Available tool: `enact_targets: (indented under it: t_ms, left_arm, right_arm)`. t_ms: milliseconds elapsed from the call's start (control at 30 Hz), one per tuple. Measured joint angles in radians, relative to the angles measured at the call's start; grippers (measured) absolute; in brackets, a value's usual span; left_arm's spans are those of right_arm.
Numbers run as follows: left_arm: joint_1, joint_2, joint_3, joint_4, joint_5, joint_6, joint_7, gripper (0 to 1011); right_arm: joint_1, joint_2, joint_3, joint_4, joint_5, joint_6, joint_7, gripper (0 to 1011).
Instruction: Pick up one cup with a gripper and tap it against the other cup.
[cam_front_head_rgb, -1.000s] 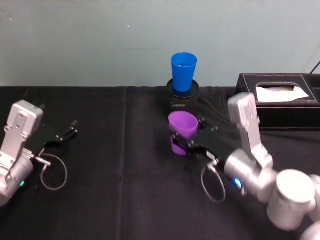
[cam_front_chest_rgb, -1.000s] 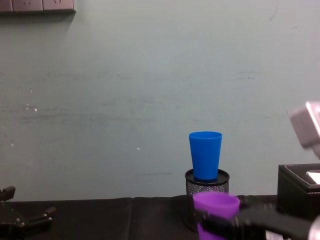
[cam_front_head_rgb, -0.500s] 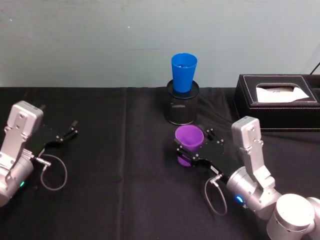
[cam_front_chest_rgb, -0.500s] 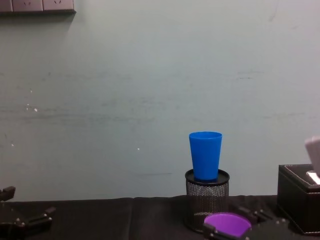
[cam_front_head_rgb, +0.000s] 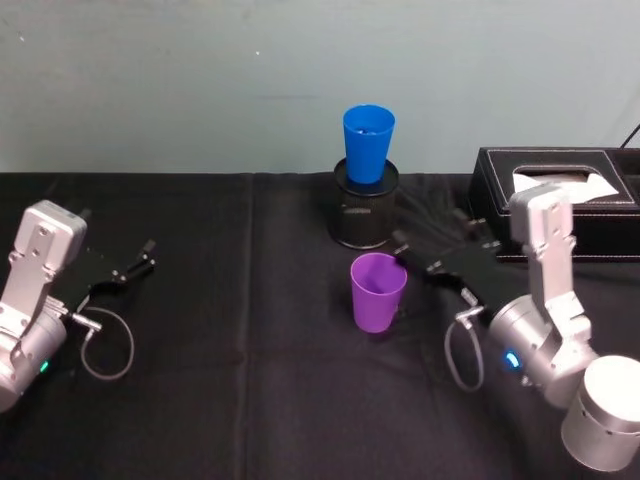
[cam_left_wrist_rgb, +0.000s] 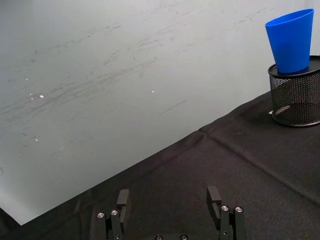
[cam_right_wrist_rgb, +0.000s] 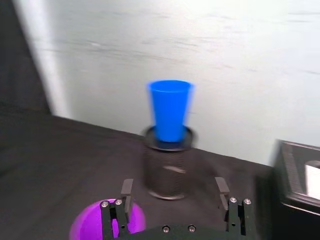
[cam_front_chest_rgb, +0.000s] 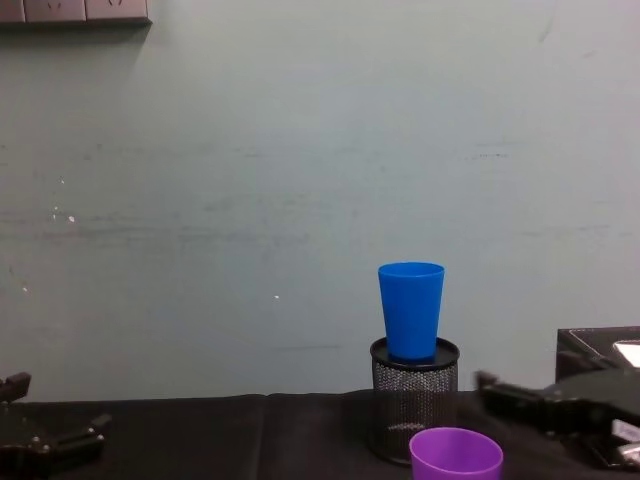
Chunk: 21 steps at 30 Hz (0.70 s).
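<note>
Black table (cam_front_head_rgb: 250, 380): purple cup (cam_front_head_rgb: 377, 291) stands beside right gripper's (cam_front_head_rgb: 432, 245) open jaws.

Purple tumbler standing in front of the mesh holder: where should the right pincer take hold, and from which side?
Probably across the upper wall just below the rim of the purple tumbler, coming in level from the robot's right. It stands upright, mouth up, wider at the top, and the open right pincer already sits beside it. The blue tumbler sits clear above on the mesh pen holder.

Head above, chest low; shared blue cup (cam_front_head_rgb: 367, 143) centre.
</note>
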Motion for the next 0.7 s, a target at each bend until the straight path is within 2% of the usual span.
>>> enact_targets:
  t_ms: [133, 300, 467, 700]
  left_arm:
    - [0.000, 0.000, 0.000, 0.000, 0.000, 0.000, 0.000, 1000]
    - [0.000, 0.000, 0.000, 0.000, 0.000, 0.000, 0.000, 1000]
    - [0.000, 0.000, 0.000, 0.000, 0.000, 0.000, 0.000, 1000]
    - [0.000, 0.000, 0.000, 0.000, 0.000, 0.000, 0.000, 1000]
  right_arm:
    - [-0.001, -0.027, 0.035, 0.015, -0.023, 0.029, -0.072, 1003]
    - [-0.003, -0.057, 0.063, 0.056, -0.048, 0.003, -0.121, 1003]
    - [-0.003, -0.070, 0.071, 0.078, -0.064, -0.030, -0.128, 1003]
    - [-0.003, -0.067, 0.070, 0.075, -0.062, -0.025, -0.128, 1003]
